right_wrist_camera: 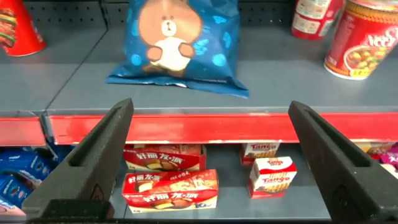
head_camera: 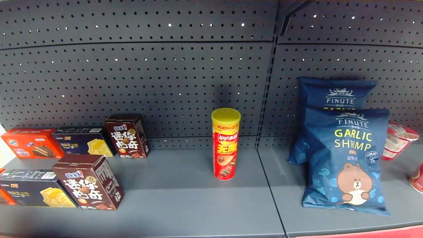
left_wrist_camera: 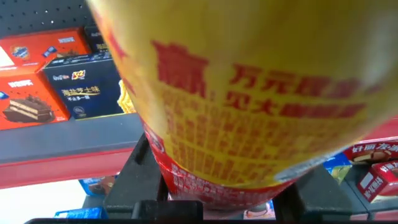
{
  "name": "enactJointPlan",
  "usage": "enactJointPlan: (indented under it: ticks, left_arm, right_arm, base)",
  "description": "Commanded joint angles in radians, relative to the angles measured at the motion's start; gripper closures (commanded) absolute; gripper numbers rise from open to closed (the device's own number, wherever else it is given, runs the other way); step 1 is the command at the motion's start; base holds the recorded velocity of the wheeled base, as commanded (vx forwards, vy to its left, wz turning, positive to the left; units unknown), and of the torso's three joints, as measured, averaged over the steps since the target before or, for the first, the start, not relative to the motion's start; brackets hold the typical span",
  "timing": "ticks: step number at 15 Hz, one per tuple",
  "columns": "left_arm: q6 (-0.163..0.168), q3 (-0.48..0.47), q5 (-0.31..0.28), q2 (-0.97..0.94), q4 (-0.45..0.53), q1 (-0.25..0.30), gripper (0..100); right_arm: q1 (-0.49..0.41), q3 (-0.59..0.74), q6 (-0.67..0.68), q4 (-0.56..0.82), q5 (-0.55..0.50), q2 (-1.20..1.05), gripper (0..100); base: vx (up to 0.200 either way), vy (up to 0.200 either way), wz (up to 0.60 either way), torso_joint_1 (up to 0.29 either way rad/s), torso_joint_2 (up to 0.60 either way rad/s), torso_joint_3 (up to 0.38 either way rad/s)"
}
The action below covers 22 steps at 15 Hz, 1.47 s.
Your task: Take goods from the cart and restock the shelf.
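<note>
A yellow and red chip can (left_wrist_camera: 249,93) sits very close in the left wrist view, and my left gripper (left_wrist_camera: 227,194) is shut on it, with dark fingers (left_wrist_camera: 134,183) on both sides of its red lower end. Behind it are the shelf's orange box (left_wrist_camera: 28,102) and dark blue box (left_wrist_camera: 84,84). My right gripper (right_wrist_camera: 210,112) is open with nothing between its fingers. It is in front of the shelf's red front edge (right_wrist_camera: 205,127), just below a blue bear snack bag (right_wrist_camera: 180,40). In the head view, another chip can (head_camera: 226,143) stands upright mid-shelf.
The grey shelf (head_camera: 185,198) carries snack boxes (head_camera: 87,181) at the left, two blue snack bags (head_camera: 345,158) at the right and cup noodles (head_camera: 398,140) at the far right. Free room lies on either side of the standing can. A lower shelf holds red boxes (right_wrist_camera: 171,190).
</note>
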Motion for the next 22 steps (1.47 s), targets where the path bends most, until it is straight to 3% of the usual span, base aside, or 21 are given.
enactJointPlan:
  ticks: [1, 3, 4, 5, 8, 9, 10, 12, 15, 18, 21, 22]
  left_arm:
    - [0.000, -0.011, -0.001, 0.002, -0.001, 0.001, 100]
    - [0.000, -0.030, 0.001, 0.002, 0.006, 0.003, 100]
    - [0.000, -0.040, 0.002, 0.003, 0.013, 0.004, 100]
    - [0.000, -0.048, 0.001, 0.008, 0.014, 0.007, 100]
    - [0.002, -0.059, 0.002, 0.029, 0.014, 0.010, 100]
    - [0.002, -0.059, 0.002, 0.029, 0.014, 0.010, 100]
    - [0.000, -0.093, 0.016, 0.049, 0.016, 0.012, 100]
    - [-0.004, -0.114, 0.047, 0.092, 0.013, 0.006, 100]
    - [-0.004, -0.102, 0.045, 0.097, 0.014, 0.003, 100]
    - [-0.004, -0.103, 0.033, 0.107, 0.014, -0.007, 100]
    - [-0.006, -0.122, 0.033, 0.152, 0.005, -0.031, 100]
    - [-0.027, -0.126, 0.035, 0.166, 0.003, -0.045, 100]
  right_arm:
    - [0.001, -0.002, -0.006, 0.004, 0.003, 0.001, 0]
    - [-0.002, -0.003, 0.004, 0.001, 0.023, 0.015, 0]
    - [0.015, -0.091, 0.050, -0.022, 0.041, 0.069, 0]
    - [0.081, -0.262, 0.070, -0.031, 0.092, 0.225, 0]
    - [0.317, -0.495, -0.004, 0.021, 0.144, 0.481, 0]
    - [0.322, -0.500, -0.004, 0.021, 0.144, 0.486, 0]
    - [0.392, -0.591, 0.005, 0.050, 0.147, 0.592, 0]
    - [0.441, -0.603, 0.080, 0.041, 0.233, 0.678, 0]
    - [0.464, -0.634, 0.088, 0.035, 0.362, 0.811, 0]
    - [0.463, -0.632, -0.047, -0.126, 0.375, 1.029, 0]
    - [0.483, -0.663, -0.093, -0.238, 0.377, 1.224, 0]
    - [0.486, -0.684, -0.113, -0.309, 0.388, 1.319, 0]
  base:
    - [0.000, 0.000, 0.00, 0.000, 0.00, 0.000]
    - [0.000, 0.000, 0.00, 0.000, 0.00, 0.000]
    - [0.000, 0.000, 0.00, 0.000, 0.00, 0.000]
    - [0.000, 0.000, 0.00, 0.000, 0.00, 0.000]
    - [0.000, 0.000, 0.00, 0.000, 0.00, 0.000]
    - [0.000, 0.000, 0.00, 0.000, 0.00, 0.000]
    - [0.000, 0.000, 0.00, 0.000, 0.00, 0.000]
    - [0.000, 0.000, 0.00, 0.000, 0.00, 0.000]
    - [0.000, 0.000, 0.00, 0.000, 0.00, 0.000]
    - [0.000, 0.000, 0.00, 0.000, 0.00, 0.000]
    - [0.000, 0.000, 0.00, 0.000, 0.00, 0.000]
    - [0.000, 0.000, 0.00, 0.000, 0.00, 0.000]
